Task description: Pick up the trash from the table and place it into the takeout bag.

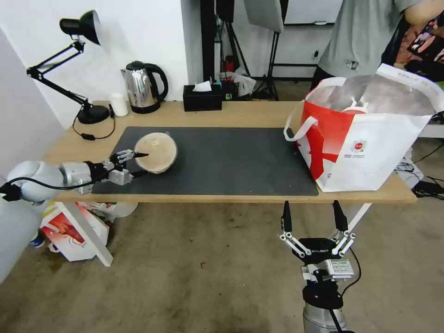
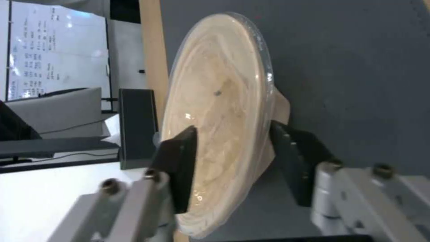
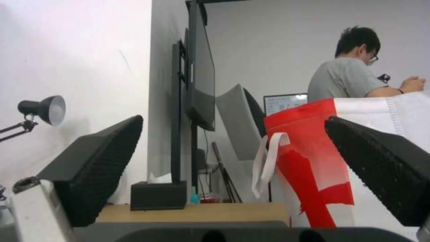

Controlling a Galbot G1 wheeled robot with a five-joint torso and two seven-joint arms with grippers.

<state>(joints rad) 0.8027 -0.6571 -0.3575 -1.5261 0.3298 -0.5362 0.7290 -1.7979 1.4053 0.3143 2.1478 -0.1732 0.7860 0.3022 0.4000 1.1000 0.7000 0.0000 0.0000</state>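
A tan lidded bowl [image 1: 156,152] lies on the left part of the dark grey mat [image 1: 231,162] on the table [image 1: 240,113]. My left gripper [image 1: 138,164] reaches in from the left and is closing on the bowl's [image 2: 215,111] near rim, one finger [image 2: 179,161] on the clear lid and the other finger [image 2: 295,158] against the underside. The takeout bag [image 1: 365,138] stands open at the table's right end, and the top of a red cup with a white straw [image 1: 355,107] shows inside it. My right gripper [image 1: 314,215] is held open in front of the front edge, facing the bag [image 3: 313,161].
Along the back edge stand a desk lamp [image 1: 88,113], a small white cup [image 1: 119,105], a steel kettle [image 1: 143,88] and a black tissue box [image 1: 202,97]. A smaller printed bag [image 1: 69,231] sits on the floor under the left end. A person stands behind the takeout bag.
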